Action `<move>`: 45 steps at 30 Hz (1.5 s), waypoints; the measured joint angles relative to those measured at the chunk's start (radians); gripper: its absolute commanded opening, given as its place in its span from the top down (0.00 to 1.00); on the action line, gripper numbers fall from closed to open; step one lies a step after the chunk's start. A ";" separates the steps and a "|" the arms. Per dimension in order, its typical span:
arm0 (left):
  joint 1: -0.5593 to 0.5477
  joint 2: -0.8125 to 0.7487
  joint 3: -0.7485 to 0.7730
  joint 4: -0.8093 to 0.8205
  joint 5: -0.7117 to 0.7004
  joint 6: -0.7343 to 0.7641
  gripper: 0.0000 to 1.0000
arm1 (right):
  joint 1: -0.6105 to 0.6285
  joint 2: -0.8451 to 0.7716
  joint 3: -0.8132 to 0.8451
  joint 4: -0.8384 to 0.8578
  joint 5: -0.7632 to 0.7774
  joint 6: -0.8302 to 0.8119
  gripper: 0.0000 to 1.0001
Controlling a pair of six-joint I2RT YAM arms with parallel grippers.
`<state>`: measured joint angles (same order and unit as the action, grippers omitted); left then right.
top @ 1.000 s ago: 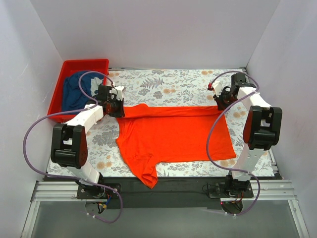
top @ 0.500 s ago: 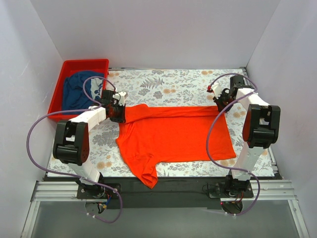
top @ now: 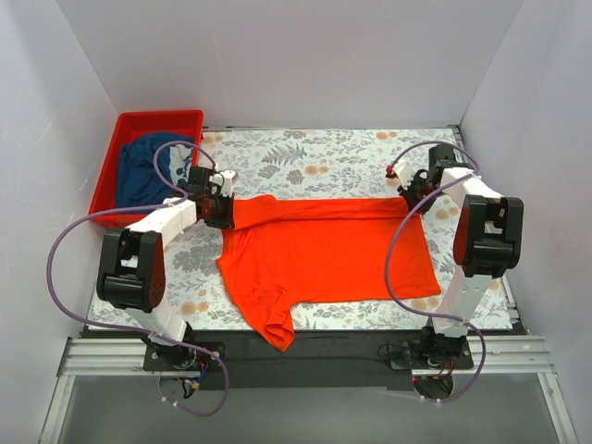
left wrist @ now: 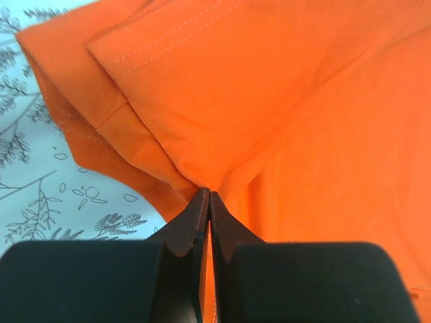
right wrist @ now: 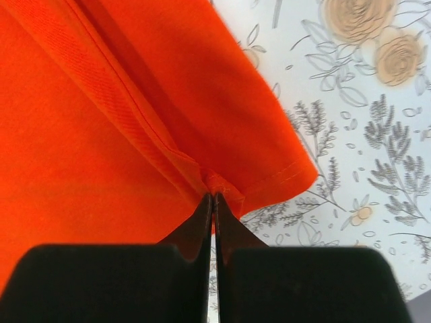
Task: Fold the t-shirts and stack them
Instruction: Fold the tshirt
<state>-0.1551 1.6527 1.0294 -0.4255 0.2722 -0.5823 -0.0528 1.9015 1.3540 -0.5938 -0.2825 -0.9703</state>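
Orange t-shirt (top: 324,254) soft, creased; left pincer (left wrist: 207,194), right pincer (right wrist: 213,196) both clamped on stitched hems.

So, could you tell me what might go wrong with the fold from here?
Both the left gripper and right gripper pinch the orange t-shirt with only their tips, so a corner could slip out mid-fold. The shirt's near sleeve droops off the table and may drag or bunch.

On table (top: 342,153): spread t-shirt (top: 328,254) at centre; bin (top: 157,116) at far-left corner, bunched t-shirt (top: 139,174) inside.
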 measured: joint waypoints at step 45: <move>0.035 0.314 0.354 -0.122 -0.051 -0.087 0.56 | 0.266 0.252 0.486 -0.203 -0.199 0.447 0.61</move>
<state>-0.1196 1.9671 1.3830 -0.5476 0.2214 -0.6689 0.2127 2.1536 1.8400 -0.7971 -0.4812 -0.5228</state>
